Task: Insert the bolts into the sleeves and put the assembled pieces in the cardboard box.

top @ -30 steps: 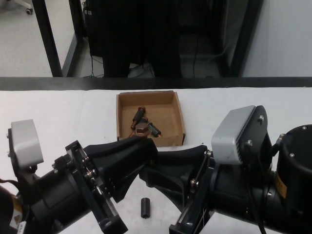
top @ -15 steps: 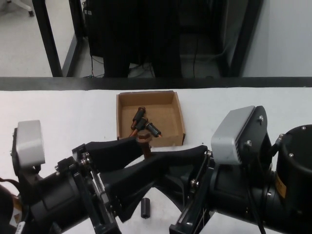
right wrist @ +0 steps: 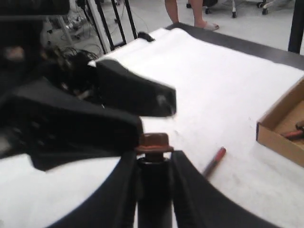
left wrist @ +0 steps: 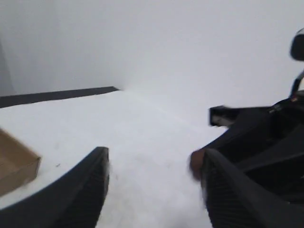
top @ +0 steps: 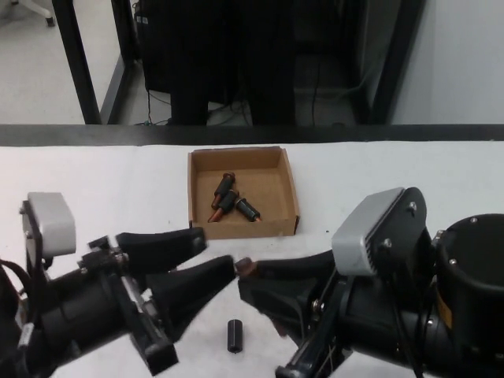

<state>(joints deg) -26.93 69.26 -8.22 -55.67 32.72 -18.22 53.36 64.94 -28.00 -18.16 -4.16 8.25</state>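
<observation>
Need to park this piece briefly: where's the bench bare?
Bare cloth lies left and right of the cardboard box, up to the far edge. The near side is crowded: left gripper, right gripper holding a bolted sleeve, a loose sleeve nearby.

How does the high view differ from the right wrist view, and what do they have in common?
High view: the inside of the cardboard box with three finished pieces lying in it, and a loose black sleeve on the bench. Right wrist view: a loose bolt lying on the bench, and a close look at the right hand clamped on an assembled piece. Both: the box, the open left hand and the held piece's bolt head.
</observation>
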